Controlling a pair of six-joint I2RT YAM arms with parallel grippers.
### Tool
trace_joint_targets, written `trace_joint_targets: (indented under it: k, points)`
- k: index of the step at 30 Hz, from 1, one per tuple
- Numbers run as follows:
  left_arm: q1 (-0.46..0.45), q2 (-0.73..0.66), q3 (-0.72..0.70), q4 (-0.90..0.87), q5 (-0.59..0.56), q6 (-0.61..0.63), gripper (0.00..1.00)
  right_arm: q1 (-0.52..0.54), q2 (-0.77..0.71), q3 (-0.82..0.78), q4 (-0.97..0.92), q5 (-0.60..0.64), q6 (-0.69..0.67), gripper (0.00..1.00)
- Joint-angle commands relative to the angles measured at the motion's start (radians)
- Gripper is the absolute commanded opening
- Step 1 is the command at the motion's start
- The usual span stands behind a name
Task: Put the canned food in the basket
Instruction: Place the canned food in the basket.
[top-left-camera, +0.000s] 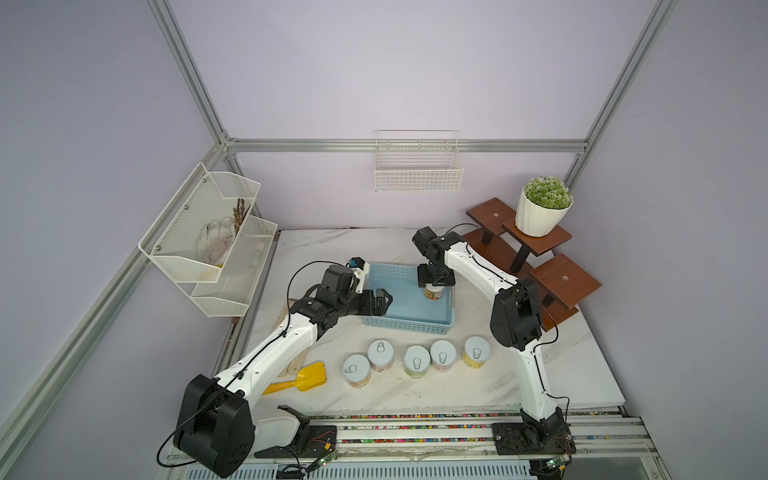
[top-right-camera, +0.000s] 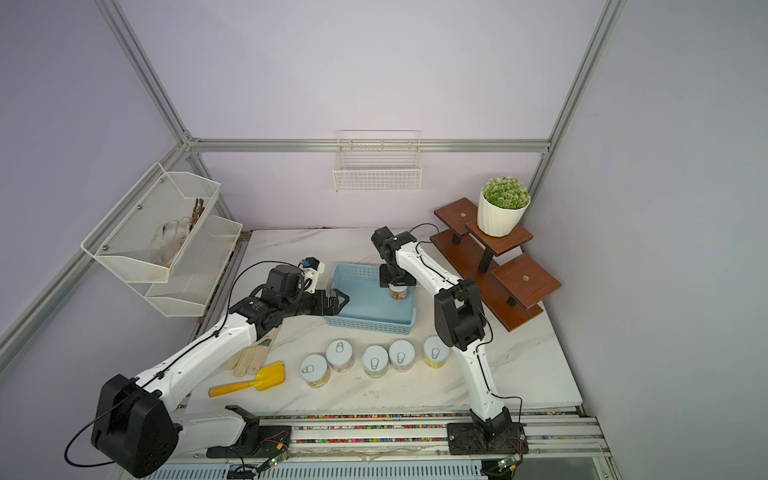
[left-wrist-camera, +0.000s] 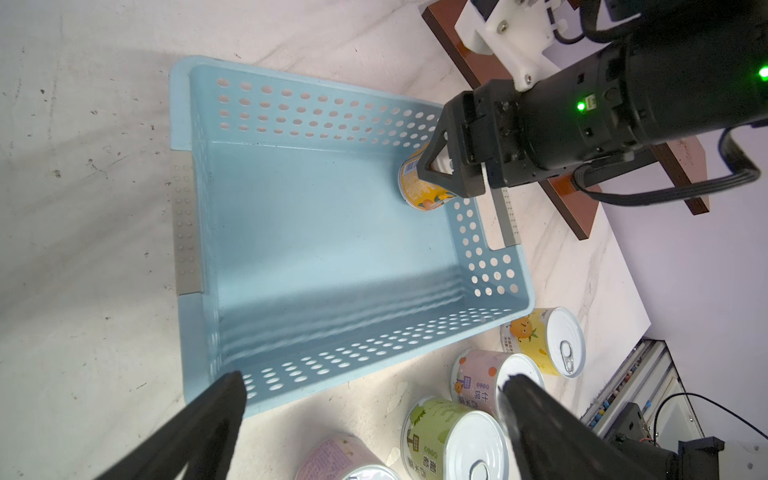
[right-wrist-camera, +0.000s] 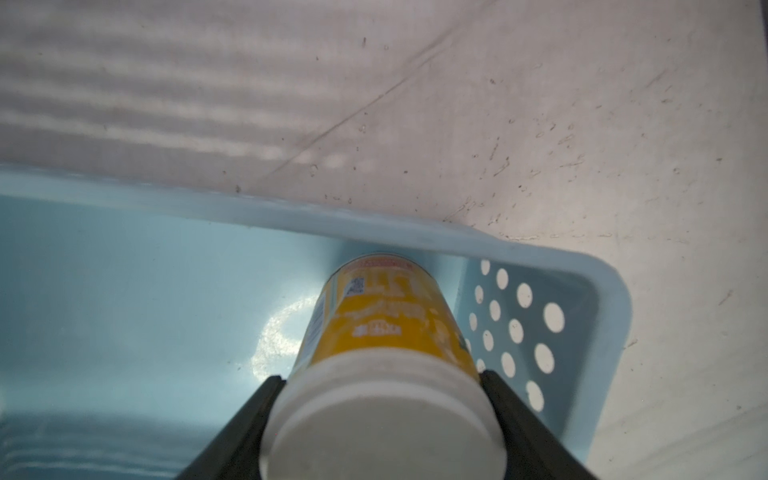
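Outside the basket (top-left-camera: 405, 327) stand five cans (top-left-camera: 417, 360), a scoop (top-left-camera: 311, 376) alongside.

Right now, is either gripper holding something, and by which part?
The right gripper holds the yellow can by its upper end, fingers on opposite sides just below the white top, inside the blue basket. The left gripper is open, empty.

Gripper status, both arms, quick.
The left gripper: open, holding nothing.
The right gripper: shut on the yellow can, down inside the blue basket.
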Motion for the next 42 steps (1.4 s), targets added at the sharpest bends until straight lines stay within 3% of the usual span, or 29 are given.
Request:
trace_joint_targets:
  k: [1, 10, 18, 24, 27, 37, 42]
  points:
    - [0.006, -0.006, -0.005, 0.01, 0.032, 0.03, 1.0, -0.009, 0.0, 0.031, 0.0, -0.004, 0.003, 0.0]
    - [0.005, -0.018, -0.042, 0.024, 0.05, 0.011, 1.0, -0.025, 0.041, 0.031, 0.015, -0.022, 0.004, 0.03]
    - [0.007, -0.031, -0.045, 0.01, 0.043, 0.014, 1.0, -0.025, 0.063, 0.023, 0.017, -0.021, 0.009, 0.15]
    - [0.006, -0.042, -0.059, 0.005, 0.026, 0.009, 1.0, -0.027, 0.06, 0.004, 0.024, -0.028, 0.01, 0.51]
    - [0.007, -0.056, -0.064, -0.003, 0.004, 0.008, 1.0, -0.026, 0.052, -0.001, 0.028, -0.031, 0.01, 0.64]
    - [-0.002, -0.098, -0.058, -0.076, -0.057, 0.036, 1.0, -0.027, 0.009, -0.011, 0.028, -0.035, 0.012, 0.88]
    - [-0.065, -0.13, -0.018, -0.181, -0.182, 0.048, 1.0, -0.025, -0.055, -0.033, 0.025, -0.038, 0.009, 0.9]
